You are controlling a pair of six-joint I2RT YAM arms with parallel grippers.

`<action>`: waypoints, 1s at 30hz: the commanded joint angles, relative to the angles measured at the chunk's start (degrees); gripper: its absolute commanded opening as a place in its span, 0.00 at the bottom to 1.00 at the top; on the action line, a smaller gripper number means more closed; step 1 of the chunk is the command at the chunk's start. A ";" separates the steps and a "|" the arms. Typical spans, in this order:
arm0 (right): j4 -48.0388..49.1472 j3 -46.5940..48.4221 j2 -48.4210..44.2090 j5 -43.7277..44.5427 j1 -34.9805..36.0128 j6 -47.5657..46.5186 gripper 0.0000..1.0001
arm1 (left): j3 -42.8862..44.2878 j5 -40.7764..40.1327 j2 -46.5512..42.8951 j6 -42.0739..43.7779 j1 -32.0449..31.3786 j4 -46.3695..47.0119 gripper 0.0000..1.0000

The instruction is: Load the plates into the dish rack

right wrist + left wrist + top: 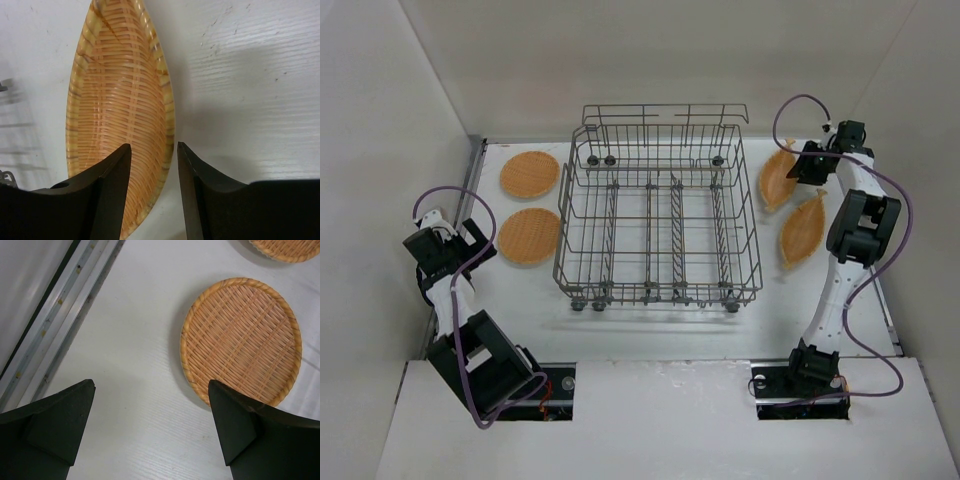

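Note:
The grey wire dish rack [658, 283] stands mid-table with no plates in it. Two woven orange-tan plates lie flat to its left, one far [530, 173] and one near [529, 235]. Two more sit to its right, looking tilted, one far [778, 178] and one near [802, 231]. My left gripper [480, 245] is open wide and empty [151, 385] over bare table, with the near left plate [240, 340] just beyond its right finger. My right gripper [796, 166] is at the far right plate [120, 100]. Its jaws [154, 145] stand narrowly apart in line with the rim, and table shows between rim and right finger.
A metal rail [55, 315] runs along the table's left edge by the white wall. The far left plate's edge [285, 250] shows at the top of the left wrist view. White walls enclose the table on three sides. Purple cables loop off both arms.

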 commanded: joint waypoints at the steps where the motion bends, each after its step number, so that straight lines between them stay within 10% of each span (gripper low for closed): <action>1: -2.25 3.34 0.43 -0.81 0.47 0.59 0.49 | 2.84 0.23 0.24 0.93 -0.18 0.28 1.00; 7: -2.70 3.96 0.86 0.15 0.64 1.30 0.48 | 2.93 0.23 0.33 0.93 -0.18 0.28 1.00; 19: -3.84 5.10 3.15 1.91 1.96 0.25 0.01 | 3.19 0.23 0.68 0.93 -0.18 0.01 1.00; 30: -4.54 6.42 2.53 0.69 1.87 0.16 0.41 | 4.07 0.14 1.91 1.11 -0.62 -0.69 1.00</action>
